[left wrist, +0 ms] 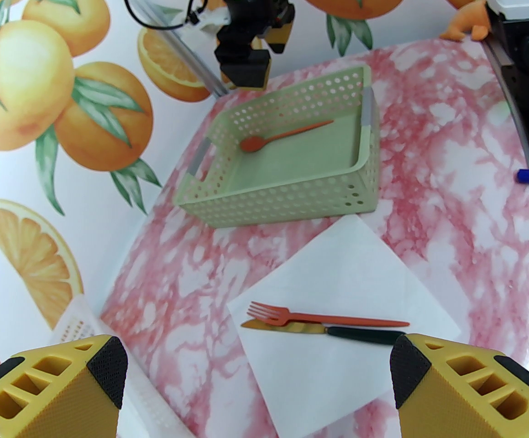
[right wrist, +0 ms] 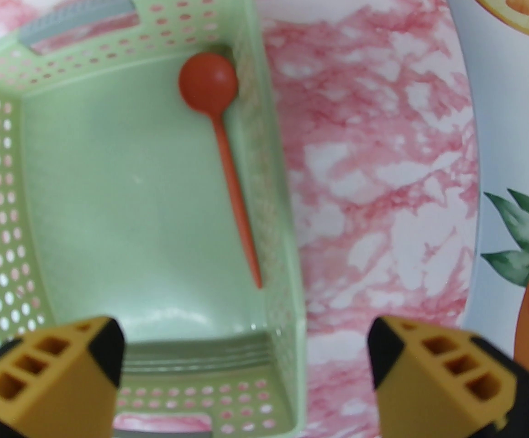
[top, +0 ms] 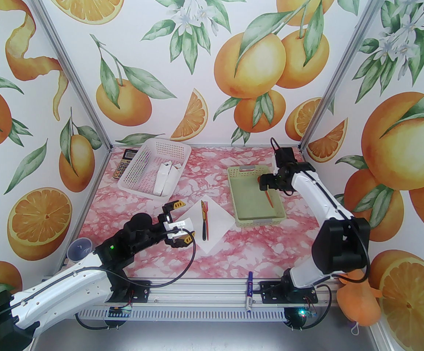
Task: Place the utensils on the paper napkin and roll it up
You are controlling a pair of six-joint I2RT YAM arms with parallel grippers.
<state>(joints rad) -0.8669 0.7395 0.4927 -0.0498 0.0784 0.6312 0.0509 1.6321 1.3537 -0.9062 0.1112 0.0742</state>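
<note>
Surface (top: 270, 247): pink marbled top that is carrying everything below.
White basket (top: 135, 170): is sitting at the far left, with white folded pieces leaning inside it.
Green basket (top: 259, 219): is sitting right of centre, its near left corner just beside the napkin.
Napkin (top: 217, 229): is lying flat as a diamond at the middle of the surface.
Left claw (top: 182, 223): is hovering by the napkin's left corner, fingers spread wide and gripping nothing.
Right claw (top: 265, 183): is hanging over the far right part of the green basket, fingers spread and empty.
Knife (top: 204, 229): is lying on the napkin, dark handle pointing toward the arms.
Fork (top: 204, 210): is lying on the napkin against the knife, tines pointing away from the arms.
Spoon (right wrist: 227, 153): is lying in the green basket along its right wall, below the right claw.
Marker pen (top: 249, 293): is resting on the rail at the near edge.
</note>
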